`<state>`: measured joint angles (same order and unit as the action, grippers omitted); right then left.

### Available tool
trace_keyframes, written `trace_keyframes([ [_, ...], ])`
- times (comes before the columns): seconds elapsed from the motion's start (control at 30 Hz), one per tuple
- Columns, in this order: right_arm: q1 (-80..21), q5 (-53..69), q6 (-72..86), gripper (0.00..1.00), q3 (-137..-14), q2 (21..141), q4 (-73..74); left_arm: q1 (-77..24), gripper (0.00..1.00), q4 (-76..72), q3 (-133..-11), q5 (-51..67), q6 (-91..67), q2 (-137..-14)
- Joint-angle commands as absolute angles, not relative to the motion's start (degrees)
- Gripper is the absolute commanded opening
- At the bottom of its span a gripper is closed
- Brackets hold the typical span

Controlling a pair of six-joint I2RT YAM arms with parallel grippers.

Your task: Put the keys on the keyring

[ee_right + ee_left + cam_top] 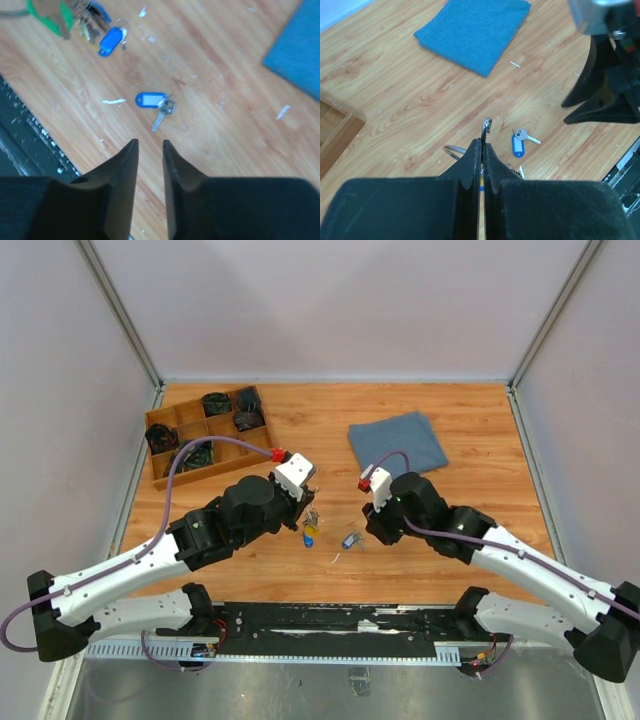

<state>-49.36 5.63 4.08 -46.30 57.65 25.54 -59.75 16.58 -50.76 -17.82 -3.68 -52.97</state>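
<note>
Left jaws are clamped shut on the keyring point(486, 126) wire. Just right of it a blue-tagged key point(151, 100) lies loose on the counter point(235, 155); right jaws hover near it, barely parted, holding nothing. Blue cloth point(397, 440) sits farther back.

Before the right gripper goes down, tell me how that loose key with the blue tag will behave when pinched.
The key lies flat on the wooden table, so a pinch may skid it rather than get under it. Its blue tag hangs off a small ring, so it will likely dangle once lifted. Both look small, probably light.
</note>
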Motion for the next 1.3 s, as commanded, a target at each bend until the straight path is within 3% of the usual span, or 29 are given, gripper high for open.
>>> trace_keyframes([
  [0.0,-49.0,-4.7,1.1,0.38,-48.4,57.9,27.2,-59.4,0.01,12.4,-53.1,-17.7,-3.0,-53.2],
  [0.17,-49.0,-10.5,15.5,0.47,-53.9,67.1,33.2,-59.4,0.01,13.0,-52.7,-20.7,-3.4,-52.7],
  [0.3,-49.1,-7.4,24.1,0.45,-54.9,74.3,29.2,-59.5,0.01,13.3,-52.6,-20.5,-3.7,-52.4],
  [0.53,-48.7,-3.3,26.0,0.45,-60.4,86.9,31.3,-59.5,0.0,14.2,-52.7,-20.1,-3.8,-51.6],
  [0.97,-46.6,-1.4,26.2,0.28,-59.9,93.8,28.1,-59.5,0.0,14.4,-52.7,-19.9,-3.9,-51.2],
  [1.27,-45.5,0.9,25.6,0.26,-59.7,95.4,25.6,-59.5,0.01,14.6,-52.8,-19.9,-3.8,-51.1],
])
